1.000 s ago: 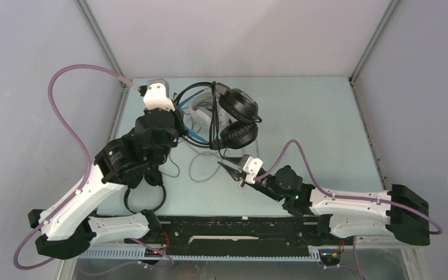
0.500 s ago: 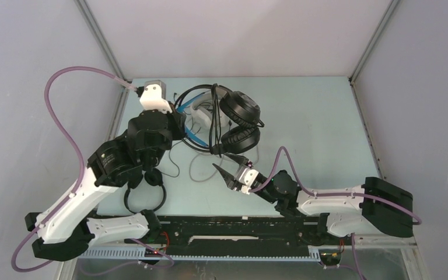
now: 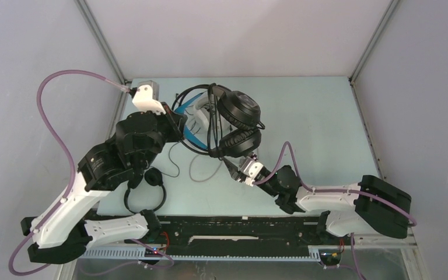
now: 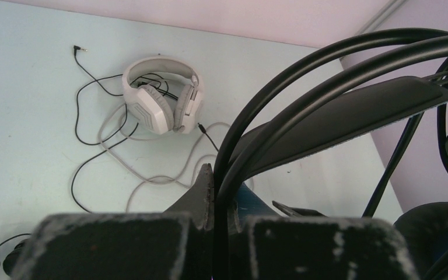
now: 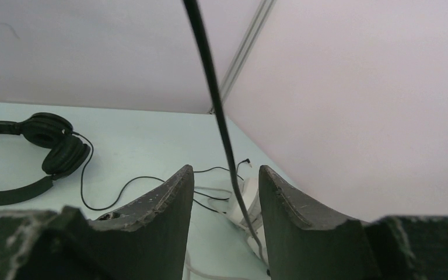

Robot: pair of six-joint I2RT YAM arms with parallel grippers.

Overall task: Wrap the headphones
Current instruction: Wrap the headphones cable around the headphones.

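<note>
My left gripper [image 3: 179, 126] is shut on the thin headband of the bulky black headphones with blue accents [image 3: 239, 119] and holds them off the table; the left wrist view shows the band [image 4: 338, 99] pinched between the jaws of the gripper [image 4: 221, 175]. Their black cable [image 5: 224, 140] hangs down between the fingers of my open right gripper [image 5: 226, 169], which sits just below the ear cups in the top view [image 3: 231, 166]. The white-grey headphones [image 4: 160, 96] lie on the table under them with a loose grey cable [image 4: 151, 175]. The small slim black headphones [image 3: 146, 188] lie near the left arm.
A thin black cable [image 4: 87, 116] with its jack trails across the table beside the white-grey pair. Grey walls stand at the back and sides. The small black pair also shows at the left of the right wrist view [image 5: 46, 140].
My right gripper has moved slightly forward, under the hanging ear cups, and now has the black cable between its fingers. My left gripper has barely moved with the headphones.
</note>
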